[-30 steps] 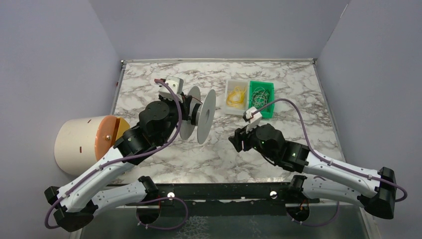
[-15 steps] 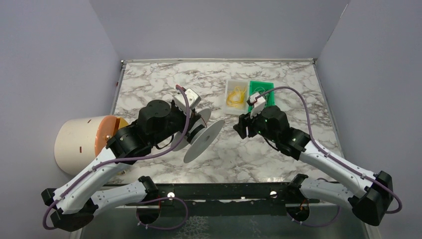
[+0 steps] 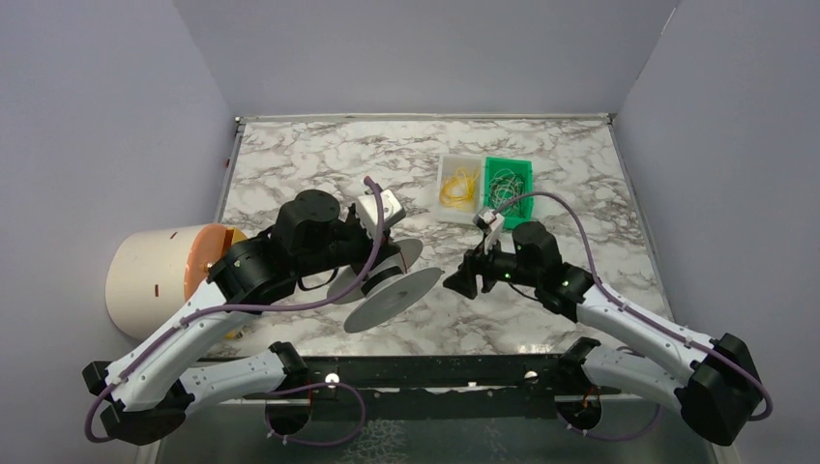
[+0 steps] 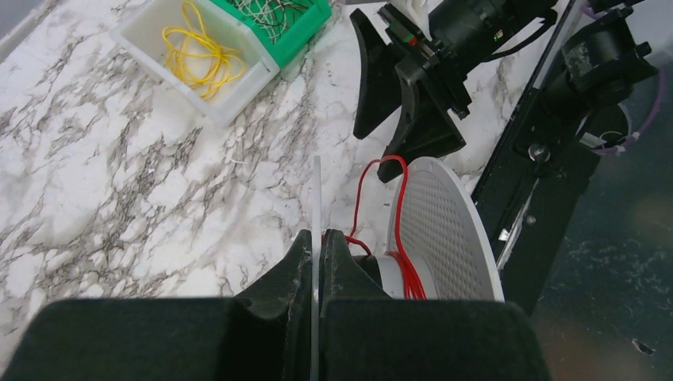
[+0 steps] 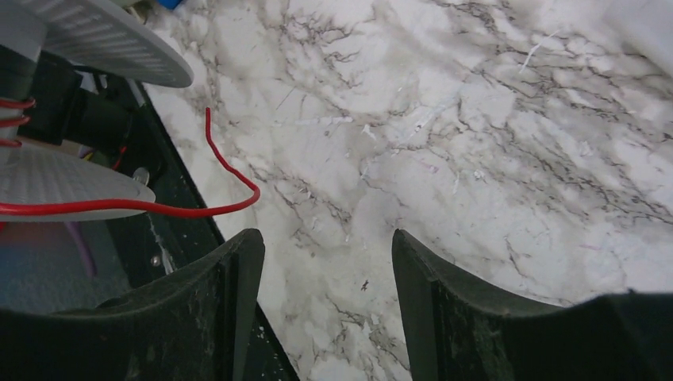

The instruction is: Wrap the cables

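Note:
My left gripper is shut on the thin edge of one flange of a grey spool, held tilted above the table. The thin red wire is wound on the spool's hub beside the perforated flange, and a loose loop of it sticks out toward the right gripper. My right gripper is open and empty, just right of the spool. In the right wrist view the red wire runs from the spool and curls just beyond the open fingertips, touching neither.
A white bin of yellow wires and a green bin of pale wires stand at the back right. A cream cylinder with an orange face sits off the table's left edge. The black front rail runs below the spool.
The left arm has tipped the spool from upright to a slant and brought it nearer and lower. The right gripper swung toward the bins, then back down beside the spool.

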`<state>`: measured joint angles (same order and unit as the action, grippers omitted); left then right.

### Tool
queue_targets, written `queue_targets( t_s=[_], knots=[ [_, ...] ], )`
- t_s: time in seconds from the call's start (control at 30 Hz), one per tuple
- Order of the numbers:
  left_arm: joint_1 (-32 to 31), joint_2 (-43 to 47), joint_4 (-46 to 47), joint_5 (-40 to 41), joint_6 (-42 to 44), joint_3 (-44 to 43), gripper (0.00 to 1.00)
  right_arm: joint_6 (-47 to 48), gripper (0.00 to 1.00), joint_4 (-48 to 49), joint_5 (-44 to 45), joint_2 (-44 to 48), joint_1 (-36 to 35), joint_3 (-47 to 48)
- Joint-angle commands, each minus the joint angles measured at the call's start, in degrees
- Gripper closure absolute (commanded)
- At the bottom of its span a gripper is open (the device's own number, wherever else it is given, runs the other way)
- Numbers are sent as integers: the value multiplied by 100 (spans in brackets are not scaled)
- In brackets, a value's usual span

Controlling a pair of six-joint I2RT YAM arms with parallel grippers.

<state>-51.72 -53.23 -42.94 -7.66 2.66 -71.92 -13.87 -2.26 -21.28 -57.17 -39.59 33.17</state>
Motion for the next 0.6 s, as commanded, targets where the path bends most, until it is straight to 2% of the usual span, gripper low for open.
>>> queue_targets(
  t_s=[0.0,0.27,0.57],
  knots=[
    [13,16,153,-516,63,-360,100,-222,34,816,-874,359,48,-442],
    [13,-68,224,-919,-142,-531,100,-1103,33,2874,-1555,805,48,-1385],
    [8,90,580,-1152,-504,-894,100,-1924,33,4413,-1003,1311,48,-2187]
  ],
)
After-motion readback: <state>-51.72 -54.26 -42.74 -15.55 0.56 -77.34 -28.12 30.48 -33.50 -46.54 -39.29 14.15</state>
